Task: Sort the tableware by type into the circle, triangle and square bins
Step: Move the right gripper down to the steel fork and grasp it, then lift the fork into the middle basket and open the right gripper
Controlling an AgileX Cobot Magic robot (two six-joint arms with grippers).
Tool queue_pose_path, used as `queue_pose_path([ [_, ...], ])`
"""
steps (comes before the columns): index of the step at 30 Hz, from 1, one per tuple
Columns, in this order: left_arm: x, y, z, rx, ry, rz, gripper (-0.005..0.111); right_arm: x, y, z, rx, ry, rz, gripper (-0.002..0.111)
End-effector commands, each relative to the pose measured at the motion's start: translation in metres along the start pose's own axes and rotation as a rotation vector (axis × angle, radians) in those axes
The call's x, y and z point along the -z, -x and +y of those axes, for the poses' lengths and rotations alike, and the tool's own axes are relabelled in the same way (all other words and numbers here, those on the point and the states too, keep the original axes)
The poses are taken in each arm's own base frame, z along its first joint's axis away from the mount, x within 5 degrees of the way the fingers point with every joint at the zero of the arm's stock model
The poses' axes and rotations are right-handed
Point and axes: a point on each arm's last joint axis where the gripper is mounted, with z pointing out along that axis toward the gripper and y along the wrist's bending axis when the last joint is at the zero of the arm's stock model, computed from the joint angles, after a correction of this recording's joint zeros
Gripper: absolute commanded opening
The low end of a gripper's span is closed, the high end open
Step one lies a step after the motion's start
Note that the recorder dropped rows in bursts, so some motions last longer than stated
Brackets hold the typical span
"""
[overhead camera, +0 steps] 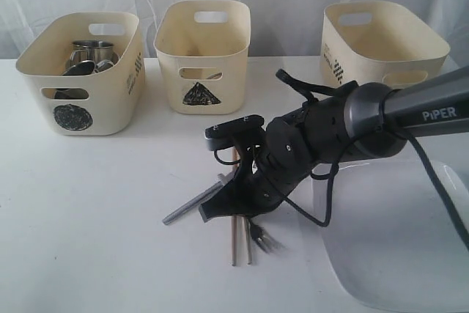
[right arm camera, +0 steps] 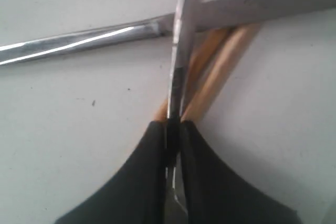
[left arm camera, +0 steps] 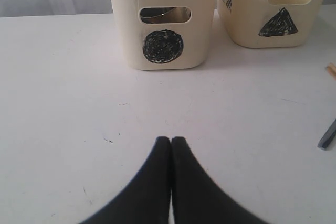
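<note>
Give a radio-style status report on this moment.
Left gripper shut, empty. Right gripper pinching fork handle. Fork lies across chopsticks and knife; lifting may drag them.

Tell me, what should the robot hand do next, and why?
Probably lift straight up: the right gripper is shut on a thin steel handle, likely the fork's, lying across the chopsticks and knife.

The bench (overhead camera: 88, 203) left of centre is open. The circle bin (overhead camera: 80, 71), triangle bin (overhead camera: 203, 56) and square bin (overhead camera: 381, 42) block the rear. The knife (overhead camera: 187, 210), chopsticks (overhead camera: 235, 245) and fork (overhead camera: 263, 237) obstruct the centre; the plate (overhead camera: 388, 254) fills front right.
</note>
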Motion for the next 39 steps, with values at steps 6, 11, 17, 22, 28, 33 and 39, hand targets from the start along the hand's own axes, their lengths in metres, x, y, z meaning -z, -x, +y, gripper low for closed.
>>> queue_pose_path([
  [6,0.0,-0.001,0.0,0.009,-0.001,0.001,0.0,0.012,0.004,0.002,-0.016,0.004,-0.02,0.0],
  [11,0.0,-0.001,0.0,0.009,-0.001,0.001,0.0,0.039,0.013,0.004,-0.021,0.017,-0.093,0.0],
  [17,0.0,-0.001,0.0,0.009,-0.001,0.001,0.0,0.075,0.028,-0.001,-0.041,0.028,-0.25,0.0],
  [22,0.0,-0.001,0.0,0.009,-0.001,0.001,0.0,0.098,0.048,-0.036,-0.242,0.017,-0.434,0.0],
  [28,0.0,-0.001,0.0,0.009,-0.001,0.001,0.0,0.127,0.083,-0.07,-0.387,0.012,-0.673,0.0],
  [33,0.0,-0.001,0.0,0.009,-0.001,0.001,0.0,0.142,0.124,-0.079,-0.389,0.017,-0.789,0.0],
  [39,0.0,-0.001,0.0,0.009,-0.001,0.001,0.0,0.117,0.179,-0.088,-0.387,0.027,-0.83,0.0],
])
